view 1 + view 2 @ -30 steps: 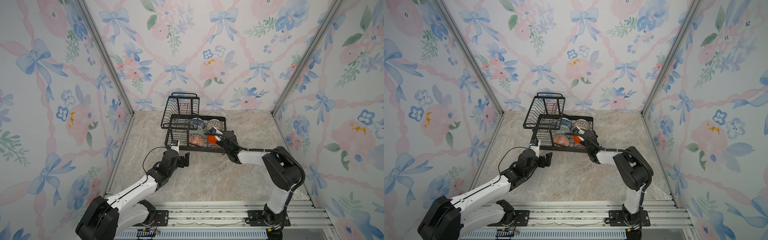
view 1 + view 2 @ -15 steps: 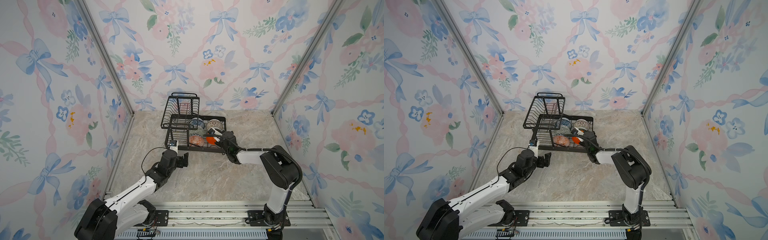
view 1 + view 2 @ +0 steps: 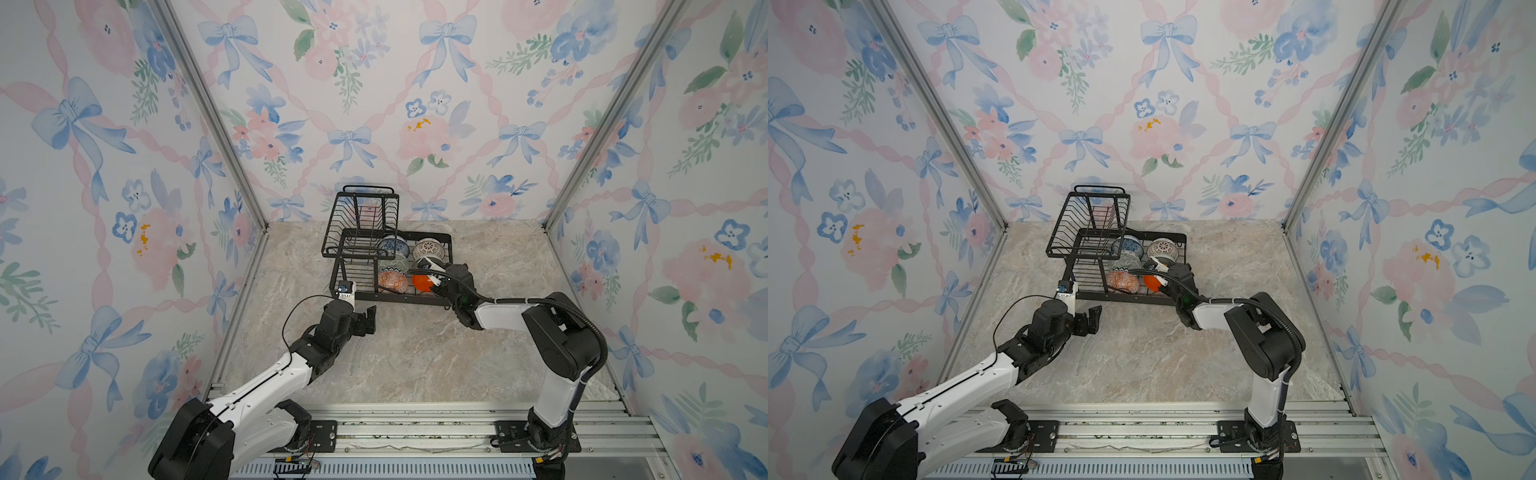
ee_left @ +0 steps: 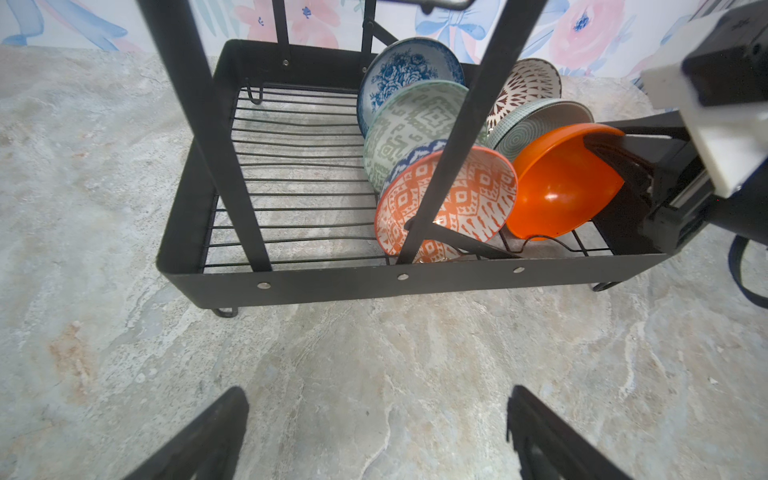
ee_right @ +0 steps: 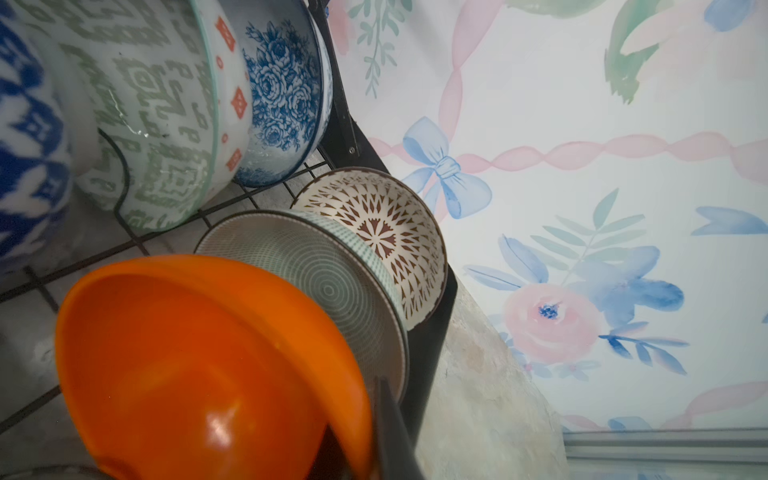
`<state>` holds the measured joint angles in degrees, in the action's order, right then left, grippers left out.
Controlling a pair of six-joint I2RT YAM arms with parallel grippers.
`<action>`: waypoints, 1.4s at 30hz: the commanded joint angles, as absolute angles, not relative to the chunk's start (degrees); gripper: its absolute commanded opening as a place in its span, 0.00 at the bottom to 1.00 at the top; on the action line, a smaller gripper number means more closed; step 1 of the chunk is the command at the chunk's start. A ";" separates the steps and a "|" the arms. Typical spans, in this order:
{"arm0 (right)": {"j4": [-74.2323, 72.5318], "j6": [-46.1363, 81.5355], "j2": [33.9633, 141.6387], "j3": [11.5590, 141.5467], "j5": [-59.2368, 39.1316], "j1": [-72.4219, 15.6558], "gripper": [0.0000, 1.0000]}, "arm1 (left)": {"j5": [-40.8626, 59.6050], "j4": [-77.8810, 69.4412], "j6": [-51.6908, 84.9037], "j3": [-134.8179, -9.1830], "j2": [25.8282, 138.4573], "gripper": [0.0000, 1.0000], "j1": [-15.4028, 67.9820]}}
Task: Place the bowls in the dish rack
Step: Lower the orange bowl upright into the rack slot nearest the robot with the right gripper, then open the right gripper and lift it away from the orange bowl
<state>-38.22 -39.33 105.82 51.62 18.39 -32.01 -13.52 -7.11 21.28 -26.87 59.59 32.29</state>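
1. Plain orange bowl [image 4: 557, 187]: tilted on edge in the lower tray of the dish rack [image 4: 332, 286], beside the orange-patterned bowl [image 4: 478, 195].
2. Right gripper [image 4: 604, 158]: fingers pinching its rim.
3. Left gripper [image 4: 378, 399]: fingers spread above the marble tabletop [image 4: 374, 353].

Place: looking into a lab robot booth | Signs: bow-print wallpaper [image 3: 374, 104] covering panel walls; aluminium rail [image 3: 415, 432] carrying two bolted arms [image 3: 266, 374]; marble-look tabletop [image 3: 415, 353] lying between.
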 commanded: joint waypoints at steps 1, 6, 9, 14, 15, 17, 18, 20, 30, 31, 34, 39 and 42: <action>-35.30 -38.01 104.22 50.16 17.90 -32.54 0.00 | -12.79 -6.77 22.30 -25.68 58.44 0.98 31.74; -34.13 -37.80 103.63 50.01 18.01 -32.70 0.00 | -12.70 -6.77 22.32 -25.49 57.99 0.98 31.69; -32.84 -37.55 103.52 50.42 17.95 -32.78 0.01 | -12.68 -6.56 22.30 -25.40 57.75 0.98 31.55; -31.54 -36.75 103.51 50.85 17.89 -32.98 0.07 | -12.59 -6.50 22.32 -25.31 57.30 0.98 31.29; -31.40 -36.65 103.53 50.93 17.92 -33.04 0.08 | -12.53 -6.50 22.28 -25.38 57.30 0.98 31.25; -31.04 -36.56 103.44 50.94 17.93 -33.13 0.09 | -12.41 -6.50 22.26 -25.41 57.30 0.98 31.20; -30.96 -36.64 103.36 50.98 17.93 -33.19 0.10 | -12.40 -6.55 22.27 -25.40 57.30 0.98 31.14; -30.84 -36.56 103.28 50.99 17.84 -33.22 0.12 | -12.31 -6.57 22.32 -25.40 57.30 0.98 31.11; -29.06 -36.19 102.88 51.88 17.56 -33.22 0.20 | -12.16 -6.50 22.32 -25.41 57.15 0.98 30.94; -28.96 -36.17 102.76 51.90 17.57 -33.22 0.20 | -12.17 -6.44 22.32 -25.43 57.08 0.98 30.95; -28.64 -36.12 102.49 51.86 17.49 -33.21 0.23 | -12.23 -6.25 22.31 -25.31 56.87 0.98 30.87; -28.03 -35.87 101.54 51.63 16.80 -33.16 0.40 | -12.62 -5.78 22.24 -25.01 56.34 0.98 30.77; -27.75 -35.52 100.76 51.35 15.92 -33.05 0.53 | -12.64 -5.52 22.25 -24.87 56.07 0.98 30.67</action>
<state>-29.47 -36.51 103.50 51.42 17.26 -32.71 -12.75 -6.24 21.28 -25.91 56.90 31.09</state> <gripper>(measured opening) 0.512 0.980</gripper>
